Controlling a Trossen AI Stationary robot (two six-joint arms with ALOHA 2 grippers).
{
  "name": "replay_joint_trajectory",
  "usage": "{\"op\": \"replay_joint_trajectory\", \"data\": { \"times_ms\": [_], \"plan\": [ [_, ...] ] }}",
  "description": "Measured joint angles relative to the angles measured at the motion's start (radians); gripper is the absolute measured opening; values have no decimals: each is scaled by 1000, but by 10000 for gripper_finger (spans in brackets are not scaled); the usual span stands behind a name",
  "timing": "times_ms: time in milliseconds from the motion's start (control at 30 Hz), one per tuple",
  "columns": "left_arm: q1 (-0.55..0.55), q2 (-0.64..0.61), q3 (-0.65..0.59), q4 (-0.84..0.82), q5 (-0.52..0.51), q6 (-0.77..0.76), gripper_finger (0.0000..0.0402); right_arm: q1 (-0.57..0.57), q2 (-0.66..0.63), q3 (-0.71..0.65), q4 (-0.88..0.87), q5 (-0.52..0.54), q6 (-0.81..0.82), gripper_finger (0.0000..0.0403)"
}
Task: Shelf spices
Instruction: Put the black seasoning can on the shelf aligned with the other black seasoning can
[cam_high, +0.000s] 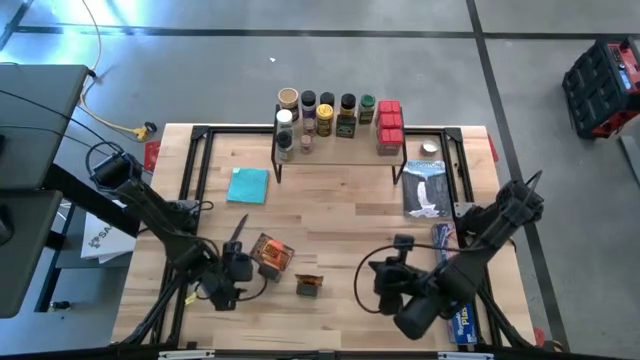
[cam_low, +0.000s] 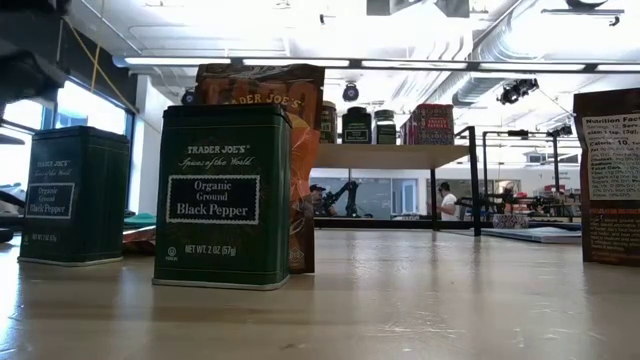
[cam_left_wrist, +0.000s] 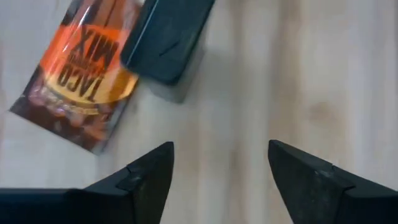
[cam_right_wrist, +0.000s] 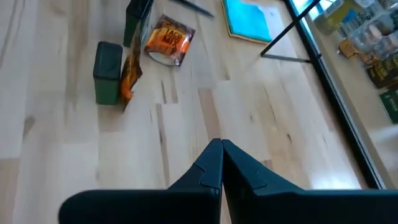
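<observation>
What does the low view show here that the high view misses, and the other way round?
Only the low view: the label on the nearest dark tin, Organic Ground Black Pepper, and a matching second tin beside it, plus people in the room beyond the table.

Only the high view: both arms, with the left gripper open by the orange packet and the right gripper shut over bare tabletop, also the teal cloth and the blue box.

Both: the shelf carrying jars and red boxes.

Jars & boxes on shelf at table's far edge; tin & packet near front.
</observation>
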Motion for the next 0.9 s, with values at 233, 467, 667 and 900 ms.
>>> {"op": "replay_joint_trajectory", "data": {
  "times_ms": [233,467,667,900],
  "plan": [
    [70,25,-66,74,-106,129,291,46,2,0,-4,78,46,0],
    [99,38,-68,266,-129,358,291,43,2,0,-4,93,53,0],
    [126,38,-68,287,-128,415,265,43,2,0,-4,98,53,0],
    [168,38,-68,288,-60,430,174,43,2,0,-4,100,53,0]
  ]
}}
